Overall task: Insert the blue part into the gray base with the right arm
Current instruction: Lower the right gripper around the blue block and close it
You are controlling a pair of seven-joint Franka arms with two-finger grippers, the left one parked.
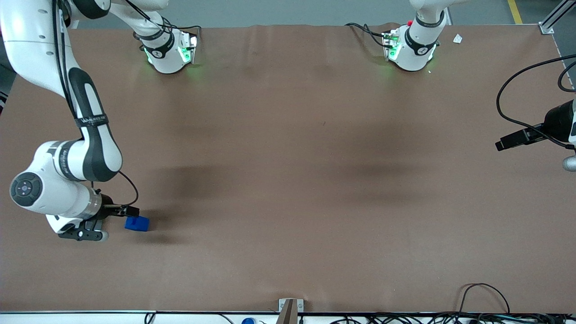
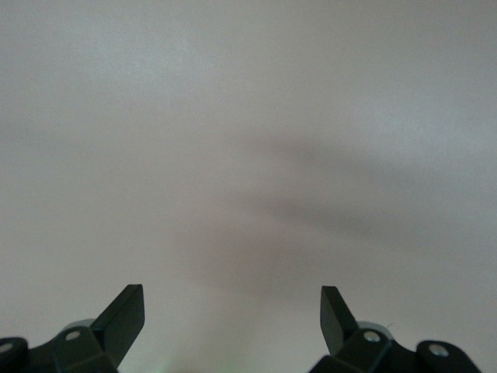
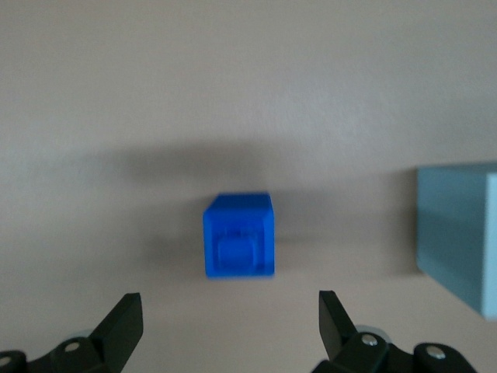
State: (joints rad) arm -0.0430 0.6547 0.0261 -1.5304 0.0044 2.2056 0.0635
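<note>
Above the table (image 1: 288, 180), your gripper (image 3: 229, 318) hangs open over the blue part (image 3: 239, 235), not gripping it. The gray base (image 3: 460, 233) sits beside it; pickup and insertion remain.

A broad desk (image 1: 288, 148) covered in a matte brown sheet fills almost the whole scene, its surface faintly creased near the edge farthest from the front camera. Soft, dark shadows lie in patches across the middle. Past that edge runs a strip of gray floor (image 1: 288, 11) with a yellow painted line (image 1: 515, 11) and a length of silver aluminium framing (image 1: 554, 18) at the corner. A small white scrap (image 1: 457, 38) lies on the brown sheet nearby. Along the nearest edge a white rail (image 1: 90, 317) carries tangled black cables (image 1: 486, 306) and a small metal bracket (image 1: 290, 306). The light is even and diffuse.
</note>
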